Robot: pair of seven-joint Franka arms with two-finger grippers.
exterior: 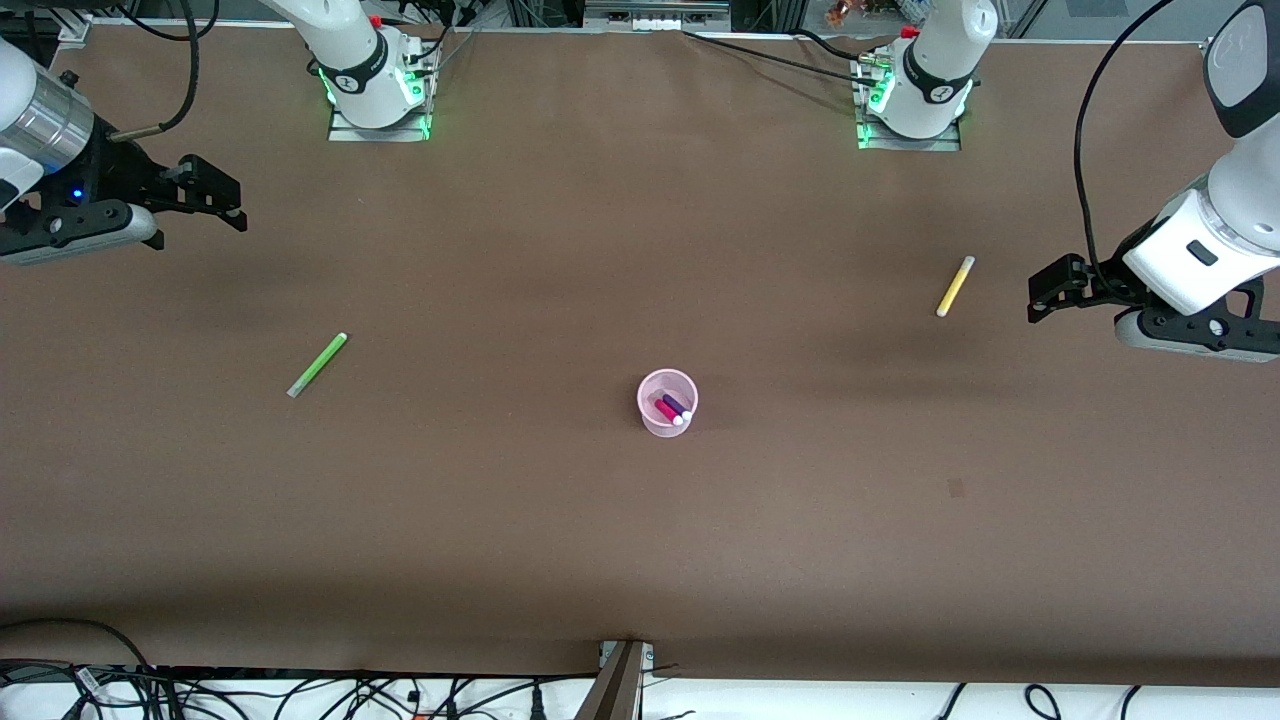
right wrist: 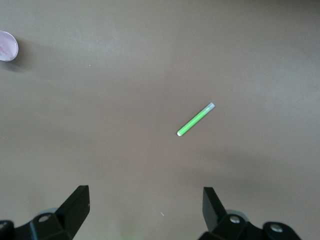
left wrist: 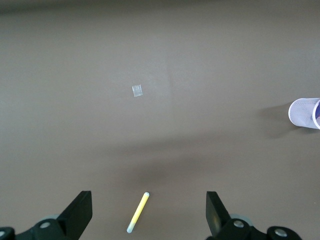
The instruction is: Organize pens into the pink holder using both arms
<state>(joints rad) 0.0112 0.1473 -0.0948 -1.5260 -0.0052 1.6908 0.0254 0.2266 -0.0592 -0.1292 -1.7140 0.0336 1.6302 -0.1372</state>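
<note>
You have a wide brown counter under both arms, with the two bases standing along its edge farthest from the front camera.

Your right arm comes in at its own end of the counter, and the right claw hangs in the air over bare surface near that end edge. Its fingers stand wide apart, and nothing is between them.

Your left arm mirrors it at the other end. The left claw hovers over the counter close to that end edge, its fingers spread just as wide and holding nothing.

The pink holder stands upright about midway between the two end edges and midway between the base edge and the edge nearest the camera. Inside it you can see the magenta pen and the dark purple pen side by side, pale tips up; whether they touch each other is hard to judge from this height.

The lime green pen lies flat and slanted on the counter toward the right arm's end, well apart from the holder and a little farther from the camera than it.

The yellow pen lies flat and slanted toward the left arm's end, farther from the camera than the holder, near the left claw but not under it.

A small pale square patch sits on the counter surface in the left wrist view.
</note>
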